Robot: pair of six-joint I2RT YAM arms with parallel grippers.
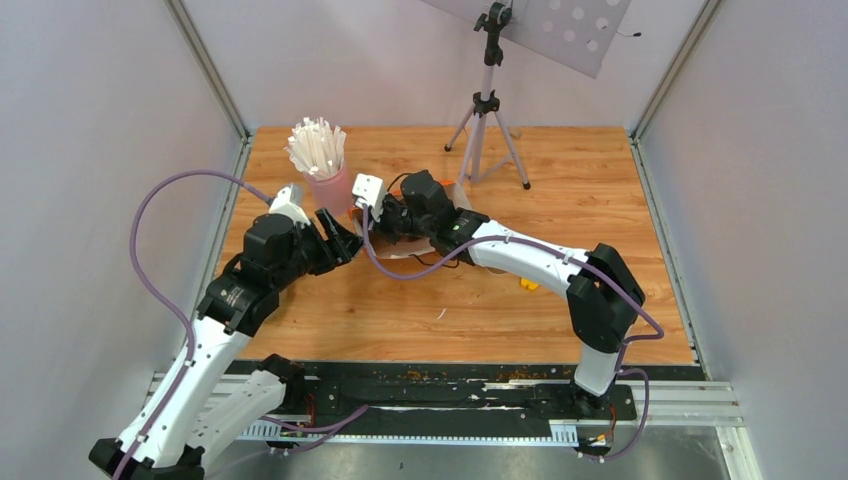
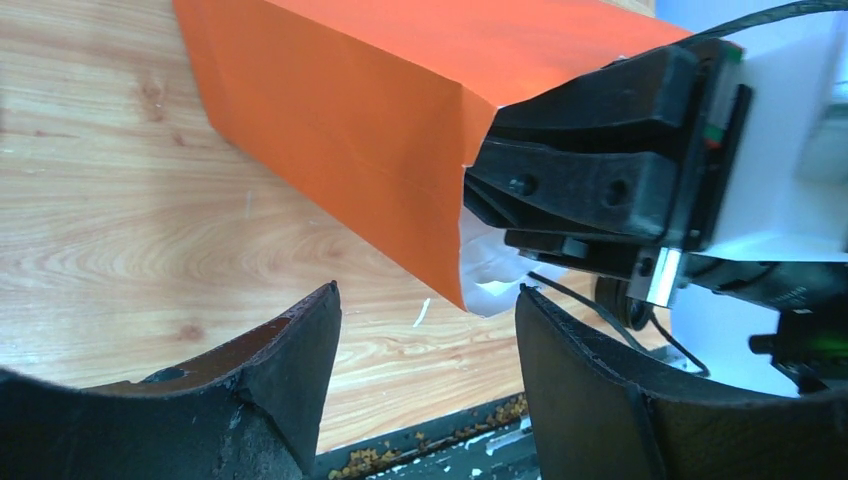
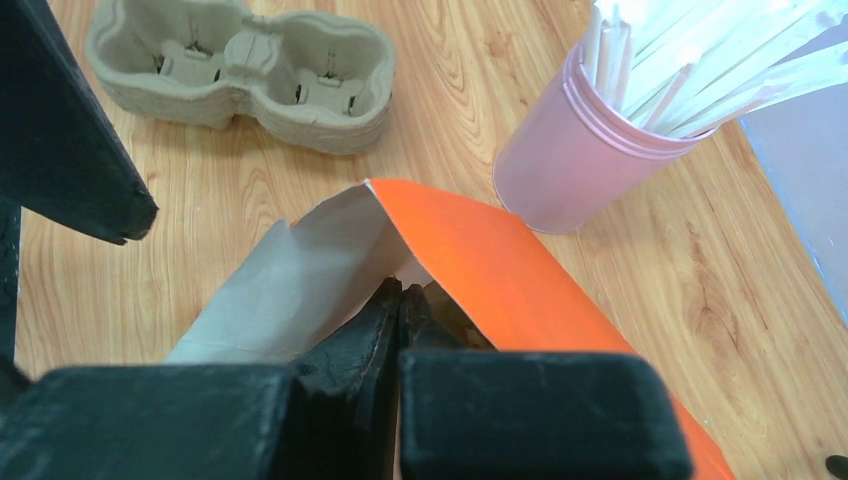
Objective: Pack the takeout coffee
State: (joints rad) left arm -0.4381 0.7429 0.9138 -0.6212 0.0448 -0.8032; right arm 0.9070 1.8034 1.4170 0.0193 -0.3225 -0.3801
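An orange paper bag (image 2: 350, 110) with a white inside stands upright on the wooden table. In the right wrist view its mouth (image 3: 340, 250) stands up like a tent. My right gripper (image 3: 402, 292) is shut, its tips pushed into that mouth; whether paper is pinched between them is hidden. The takeout coffee is not plainly in view; only a dim brown patch (image 3: 450, 305) shows inside the bag. My left gripper (image 2: 425, 300) hangs open just before the bag's mouth, nothing between its fingers. From above, both grippers meet near the pink cup, left (image 1: 345, 240) and right (image 1: 378, 225).
A pink cup of white sticks (image 3: 570, 170) stands right beside the bag. A grey-brown pulp cup tray (image 3: 250, 70) lies beyond the bag's mouth. A tripod (image 1: 487, 120) stands at the back of the table. A small yellow bit (image 1: 528, 285) lies near the right arm.
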